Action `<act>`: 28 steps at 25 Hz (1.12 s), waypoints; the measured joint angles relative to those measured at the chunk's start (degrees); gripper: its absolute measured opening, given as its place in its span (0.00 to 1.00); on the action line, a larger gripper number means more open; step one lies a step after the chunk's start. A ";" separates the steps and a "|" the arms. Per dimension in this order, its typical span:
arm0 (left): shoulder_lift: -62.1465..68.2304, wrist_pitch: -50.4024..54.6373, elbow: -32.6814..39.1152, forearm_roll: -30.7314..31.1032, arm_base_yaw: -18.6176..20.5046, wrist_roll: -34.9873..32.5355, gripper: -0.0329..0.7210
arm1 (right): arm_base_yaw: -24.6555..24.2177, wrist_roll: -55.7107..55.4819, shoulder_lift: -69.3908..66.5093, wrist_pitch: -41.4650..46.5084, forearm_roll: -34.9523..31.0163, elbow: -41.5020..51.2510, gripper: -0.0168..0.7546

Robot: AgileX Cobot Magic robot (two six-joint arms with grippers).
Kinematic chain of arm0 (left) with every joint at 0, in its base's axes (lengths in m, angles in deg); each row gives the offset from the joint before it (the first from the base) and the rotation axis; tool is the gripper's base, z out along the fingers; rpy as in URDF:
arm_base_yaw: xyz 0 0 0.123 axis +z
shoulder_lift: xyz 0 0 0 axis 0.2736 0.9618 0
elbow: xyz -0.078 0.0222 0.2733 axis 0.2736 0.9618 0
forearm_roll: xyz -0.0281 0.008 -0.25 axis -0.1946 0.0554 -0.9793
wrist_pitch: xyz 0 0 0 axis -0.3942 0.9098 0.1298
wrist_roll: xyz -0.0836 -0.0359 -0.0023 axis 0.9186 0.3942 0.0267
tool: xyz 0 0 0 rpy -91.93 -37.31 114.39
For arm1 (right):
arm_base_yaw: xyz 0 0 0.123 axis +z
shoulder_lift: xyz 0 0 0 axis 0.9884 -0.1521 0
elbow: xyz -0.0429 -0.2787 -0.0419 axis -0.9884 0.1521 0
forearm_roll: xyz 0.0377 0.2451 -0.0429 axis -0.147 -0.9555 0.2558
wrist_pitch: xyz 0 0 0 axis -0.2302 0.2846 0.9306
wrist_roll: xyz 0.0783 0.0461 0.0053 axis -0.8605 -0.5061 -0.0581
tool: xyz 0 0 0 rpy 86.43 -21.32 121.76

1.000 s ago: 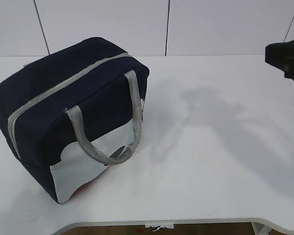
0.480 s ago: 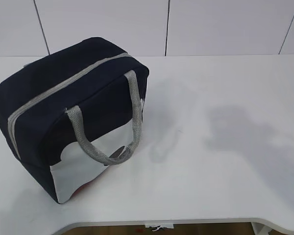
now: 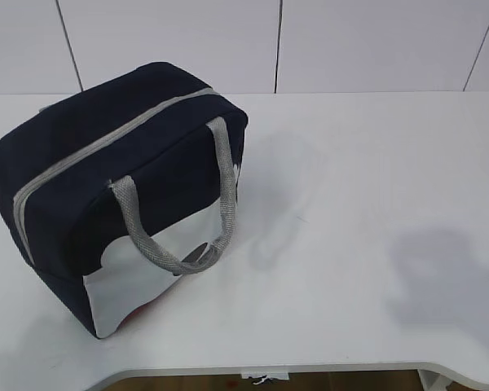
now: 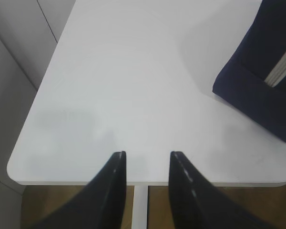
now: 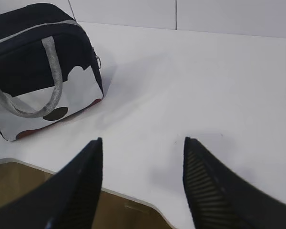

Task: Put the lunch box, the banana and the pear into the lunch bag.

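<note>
The navy lunch bag [image 3: 114, 187] stands on the left of the white table [image 3: 359, 212] with its grey zipper [image 3: 98, 151] shut along the top and its grey handle [image 3: 220, 187] hanging over the white front panel. It also shows in the right wrist view [image 5: 38, 62] and, as a corner, in the left wrist view [image 4: 264, 76]. The lunch box, banana and pear are out of view. My left gripper [image 4: 148, 155] is open and empty above the table's edge. My right gripper [image 5: 143, 140] is partly open and empty above the table's front edge. Neither gripper shows in the exterior view.
A white panelled wall [image 3: 277, 41] stands behind the table. The table's curved front edge [image 3: 269, 371] runs along the bottom of the exterior view, with brown floor [image 5: 19, 183] below it.
The right arm, seen at the upper right edge one second ago, has left the exterior view. Its shadow on the table has slid toward the lower right. The bag has not moved.
</note>
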 joint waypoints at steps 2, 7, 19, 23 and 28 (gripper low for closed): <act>0.00 0.00 0.00 0.00 0.00 0.00 0.35 | 0.00 0.00 3.29 1.63 -0.11 0.00 0.56; 0.00 0.00 0.00 0.00 0.00 0.00 0.36 | 0.00 1.26 12.48 5.13 -0.20 0.00 0.56; 0.00 0.00 0.00 0.00 0.00 0.00 0.36 | 0.00 3.29 15.56 12.27 0.78 4.03 0.56; 0.00 0.00 0.00 -0.09 0.00 0.00 0.36 | 0.00 3.99 15.56 13.02 1.52 7.40 0.56; 0.00 -0.09 0.00 -0.09 0.00 0.00 0.36 | 0.00 5.31 15.56 13.12 1.60 11.82 0.53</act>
